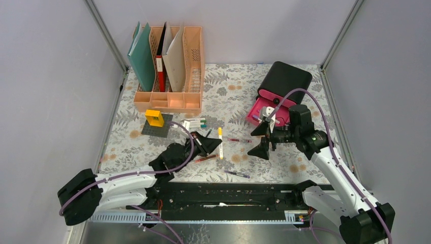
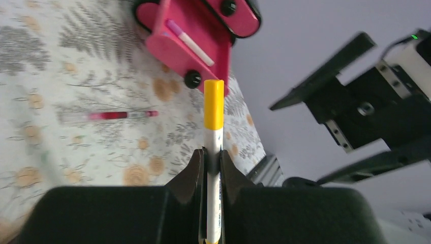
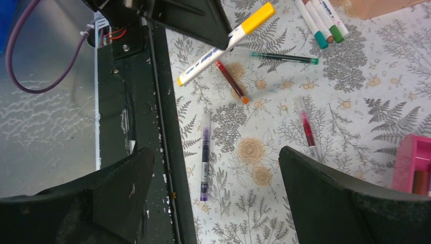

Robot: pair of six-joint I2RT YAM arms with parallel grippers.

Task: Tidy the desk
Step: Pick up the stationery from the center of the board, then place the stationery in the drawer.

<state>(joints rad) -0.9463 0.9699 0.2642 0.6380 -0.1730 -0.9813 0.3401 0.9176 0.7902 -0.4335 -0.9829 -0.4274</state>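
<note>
Inspector: Pose of the left arm (image 1: 127,180)?

Recorder: Low along the near edge, forearm reaching forward and right to mid-surface. The left fingers (image 2: 195,170) are clamped on a yellow-capped marker (image 2: 213,109), gripped at its white barrel, cap pointing toward the back wall.

Inspector: Right arm (image 1: 333,170)?

Recorder: Rising from the near right corner, elbow bent, wrist turned left. The right fingers (image 3: 345,203) stand wide apart, holding nothing, just in front of the pink drawer, which juts from a black box (image 1: 284,79).

Inspector: Location of the surface (image 1: 228,91)?

Recorder: White cloth with ferns and flowers, spread between grey walls (image 1: 51,76) on three sides. A black rail (image 1: 223,195) bounds the near edge.

Inspector: Room for moving?

Recorder: Open cloth lies between the two sets of fingers, with a red pen (image 1: 239,140) on it. A purple pen (image 3: 205,152) lies beside the rail, below the right wrist. A peach file rack (image 1: 170,99) stands far left by the back wall. Just in front of it are a yellow block (image 1: 154,118) on a grey plate (image 1: 152,129) and a bunch of markers (image 1: 195,123). The right forearm runs near the right wall.
</note>
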